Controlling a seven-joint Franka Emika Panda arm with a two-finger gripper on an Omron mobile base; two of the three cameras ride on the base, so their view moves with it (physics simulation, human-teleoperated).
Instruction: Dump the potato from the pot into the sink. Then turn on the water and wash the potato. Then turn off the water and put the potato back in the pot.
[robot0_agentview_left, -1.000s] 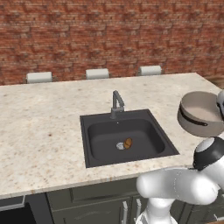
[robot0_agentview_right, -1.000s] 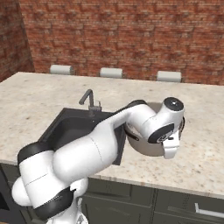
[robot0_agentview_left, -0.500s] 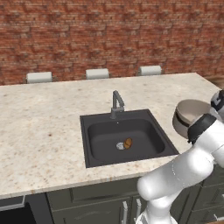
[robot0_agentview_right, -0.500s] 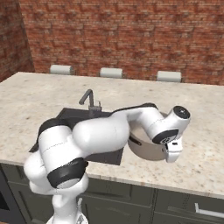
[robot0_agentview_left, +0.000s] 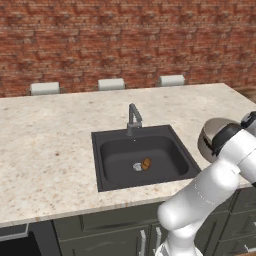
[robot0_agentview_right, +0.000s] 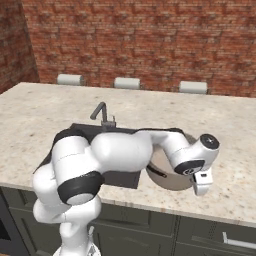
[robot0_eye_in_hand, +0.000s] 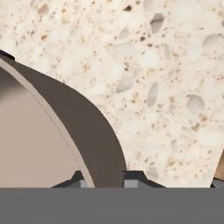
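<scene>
The potato (robot0_agentview_left: 146, 163) lies in the sink (robot0_agentview_left: 107, 176), and the claw (robot0_eye_in_hand: 103, 178) seems to pinch the pot (robot0_eye_in_hand: 39, 135) rim on the bench (robot0_agentview_left: 45, 140); next, let go and turn on the faucet (robot0_agentview_left: 133, 117).

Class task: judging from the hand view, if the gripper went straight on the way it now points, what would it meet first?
Probably the pot wall, which sits between the fingers of the gripper; beyond it lies the counter.

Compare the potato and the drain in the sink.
The potato is an orange-brown oval lump; the drain is round and silver. The potato lies loose on the basin floor, while the drain is set into it. Both are about the same size and sit side by side in the black sink.
</scene>
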